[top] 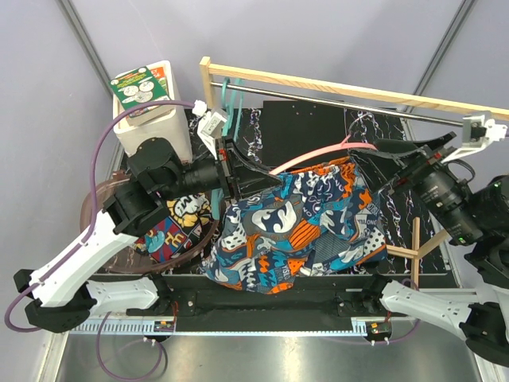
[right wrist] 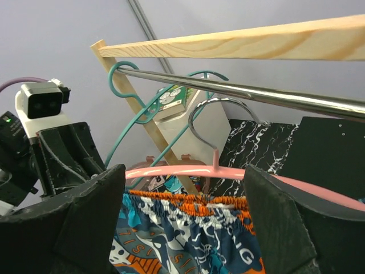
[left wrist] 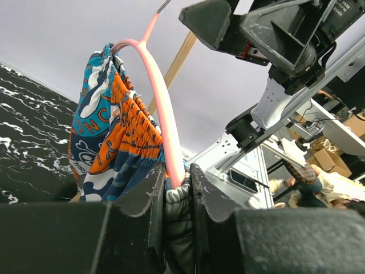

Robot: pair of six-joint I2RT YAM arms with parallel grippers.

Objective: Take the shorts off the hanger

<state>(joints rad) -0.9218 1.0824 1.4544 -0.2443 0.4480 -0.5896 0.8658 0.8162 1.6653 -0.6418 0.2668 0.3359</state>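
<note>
At nine o'clock on the black marbled table, navy, red and yellow comic-print shorts lie in a brown round tub. The left gripper is clamped on the end of the pink plastic hanger. The hanger carries the teal, orange and white printed shorts at centre. At three o'clock, the right gripper is spread wide astride the hanger.

Ahead of me a pale wooden frame spans the back of the black marbled bench, with a steel rail just under its top bar. Teal hangers hook over the rail's left end. Left of the post stands a white tub with a green-and-red card on top, and nearer me a brown translucent basin. Far right, crossed wooden sticks.
</note>
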